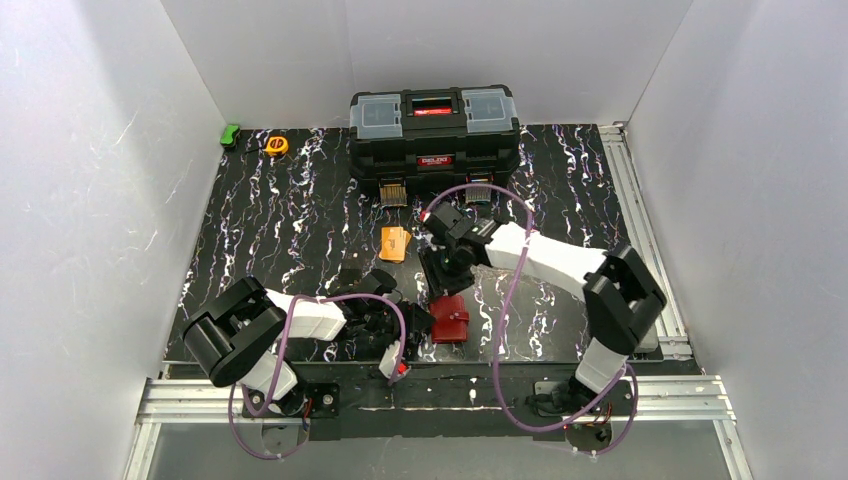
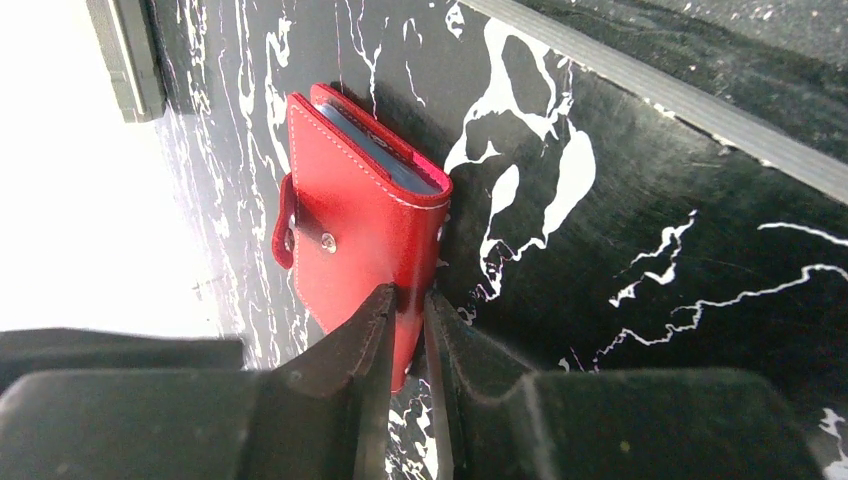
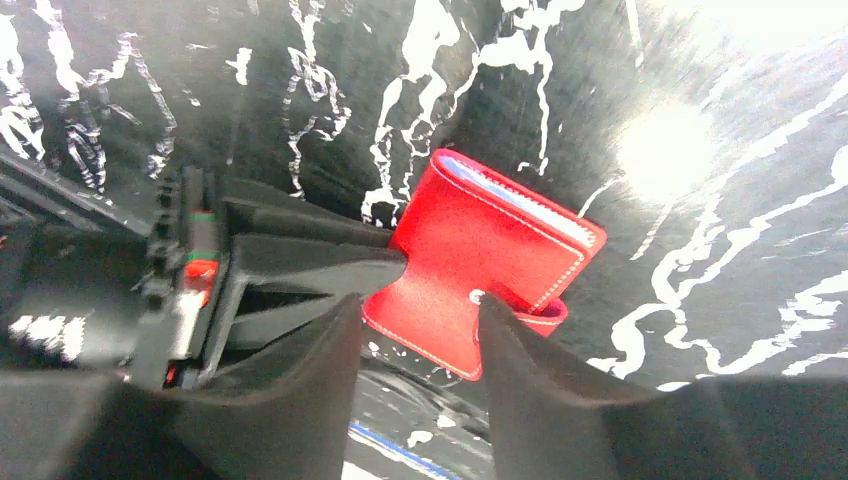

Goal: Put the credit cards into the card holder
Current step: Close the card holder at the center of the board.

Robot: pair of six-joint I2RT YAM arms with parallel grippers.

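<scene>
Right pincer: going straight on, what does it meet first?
The card holder, dead ahead of the right pincer, its flap between the open jaws. Depth unclear; probably very close.

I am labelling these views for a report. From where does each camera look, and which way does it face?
Top external: above and behind the bases, facing down at the table; left arm and right arm show.
Left wrist: on the left arm, facing along the left gripper, shut on the card holder.
Right wrist: on the right arm, facing down past the open right gripper.
Shared: both wrist views show the card holder.
</scene>
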